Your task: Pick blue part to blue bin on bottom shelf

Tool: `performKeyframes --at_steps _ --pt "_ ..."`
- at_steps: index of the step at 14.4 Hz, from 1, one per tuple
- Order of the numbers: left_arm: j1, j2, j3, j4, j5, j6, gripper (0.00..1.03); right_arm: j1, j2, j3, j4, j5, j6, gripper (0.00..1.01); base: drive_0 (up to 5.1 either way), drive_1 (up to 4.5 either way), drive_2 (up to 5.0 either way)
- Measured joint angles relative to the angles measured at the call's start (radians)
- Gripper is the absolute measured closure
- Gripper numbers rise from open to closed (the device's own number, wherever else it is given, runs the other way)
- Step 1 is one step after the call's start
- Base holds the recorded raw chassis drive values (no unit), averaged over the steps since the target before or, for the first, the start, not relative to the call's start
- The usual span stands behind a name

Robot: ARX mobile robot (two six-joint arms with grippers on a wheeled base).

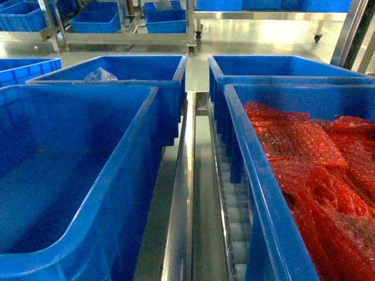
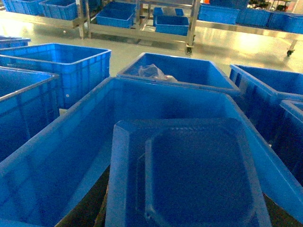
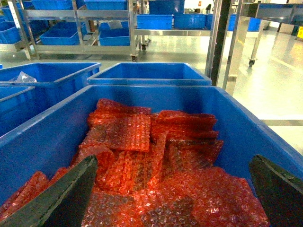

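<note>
The blue part (image 2: 189, 175), a flat blue plastic piece with a raised octagonal panel, fills the lower middle of the left wrist view. My left gripper (image 2: 185, 210) is shut on it, and a dark finger shows at each lower corner. The part hangs over the big empty blue bin (image 2: 71, 156), which is the near left bin (image 1: 70, 175) in the head view. The bins stand on the bottom shelf (image 1: 180, 193), with its steel rails and white rollers (image 1: 234, 222). My right gripper (image 3: 173, 189) is open above red bubble-wrap bags (image 3: 142, 156). Neither gripper shows in the head view.
The near right bin (image 1: 258, 175) holds the red bags. Two more blue bins stand behind; the left one (image 1: 117, 70) has a clear plastic bag (image 1: 101, 75) in it. Steel racks with more blue bins (image 1: 96, 17) stand across the shiny floor. A steel post (image 3: 217, 38) rises at the right.
</note>
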Motion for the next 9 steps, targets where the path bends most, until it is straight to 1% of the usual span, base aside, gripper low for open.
performKeyframes --at_steps 1,2,3,4,5,7,8,9 --pt "-0.009 0.004 0.006 -0.030 -0.018 0.006 0.60 0.000 0.000 0.000 0.000 0.000 0.000 0.03 0.0 0.00 0.0" --pt "-0.040 0.030 0.018 -0.069 -0.084 0.029 0.60 0.000 0.000 0.000 0.000 0.000 0.000 0.03 0.0 0.00 0.0" --pt "-0.072 0.048 0.019 -0.045 -0.103 0.051 0.60 0.000 0.000 0.000 0.000 0.000 0.000 0.03 0.0 0.00 0.0" --pt "-0.094 0.072 0.031 0.011 -0.106 0.064 0.60 0.000 0.000 0.000 0.000 0.000 0.000 0.03 0.0 0.00 0.0" --pt "-0.079 0.199 0.070 0.176 -0.046 0.087 0.60 0.000 0.000 0.000 0.000 0.000 0.000 0.03 0.0 0.00 0.0" --pt "-0.018 0.578 0.144 0.497 0.083 0.110 0.60 0.000 0.000 0.000 0.000 0.000 0.000 0.03 0.0 0.00 0.0" --pt "0.001 0.745 0.195 0.555 0.099 0.090 0.55 0.000 0.000 0.000 0.000 0.000 0.000 0.03 0.0 0.00 0.0" --pt "0.005 0.842 0.223 0.541 0.098 0.075 0.42 0.000 0.000 0.000 0.000 0.000 0.000 0.03 0.0 0.00 0.0"
